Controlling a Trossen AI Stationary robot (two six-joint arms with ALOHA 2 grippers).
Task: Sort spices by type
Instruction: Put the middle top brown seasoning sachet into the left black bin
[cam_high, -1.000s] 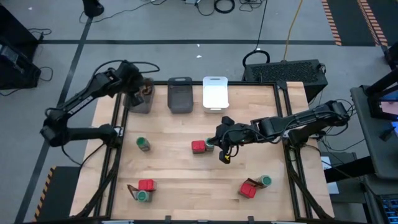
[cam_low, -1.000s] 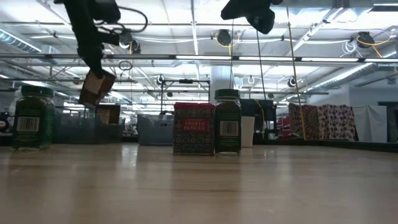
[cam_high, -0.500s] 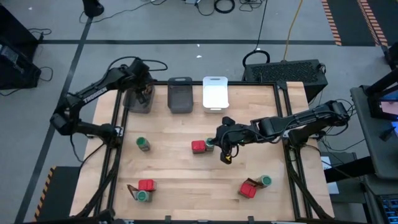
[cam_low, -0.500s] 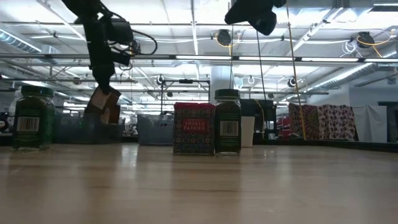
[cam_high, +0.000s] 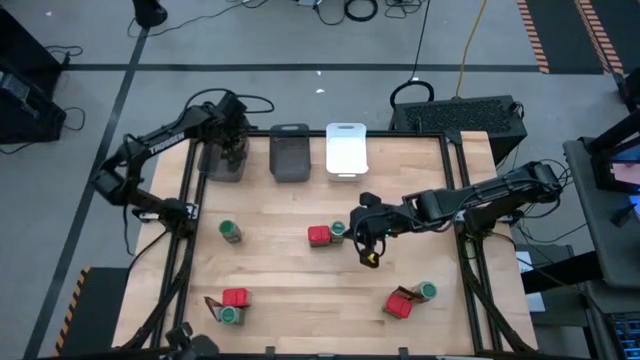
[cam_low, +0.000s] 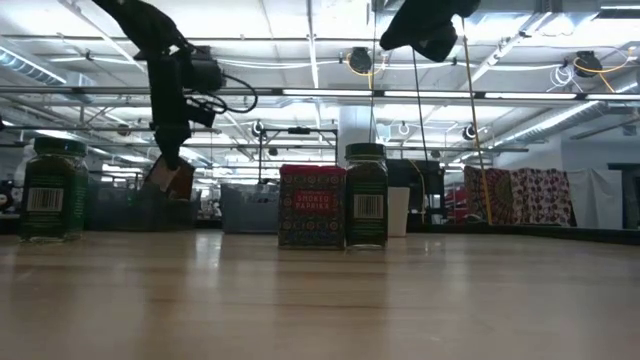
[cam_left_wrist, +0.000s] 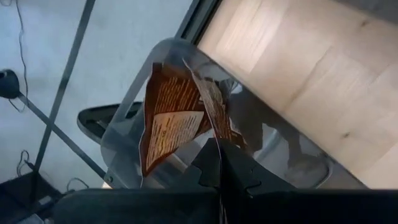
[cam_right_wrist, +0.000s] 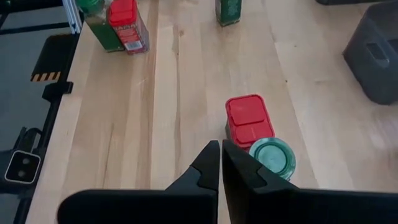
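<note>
A: From above, where is the left gripper?

B: Over the leftmost dark bin at the far edge of the table, clamped on a brown packet. I judge it is held there so the packet drops in with its own kind. The other dark bin and the white bin sit to its right

A: And the right gripper?

B: Shut and empty, just right of the middle red tin and green-lidded jar, which touch each other. Other spices wait: a lone jar on the left, one cluster near left, another near right

A: At table height?

B: The packet hangs from the left gripper with its lower part below the bin's rim. The tin reads "SMOKED PAPRIKA"; the jar beside it shows only a barcode, as does the jar at the left

A: Left wrist view?

B: The packet is pinched by its edge between the closed fingers, hanging into the bin. Its print is too small to read

A: Right wrist view?

B: Fingers pressed together, pointing at the tin and jar; likely lining up on them next, though they must open first
</note>
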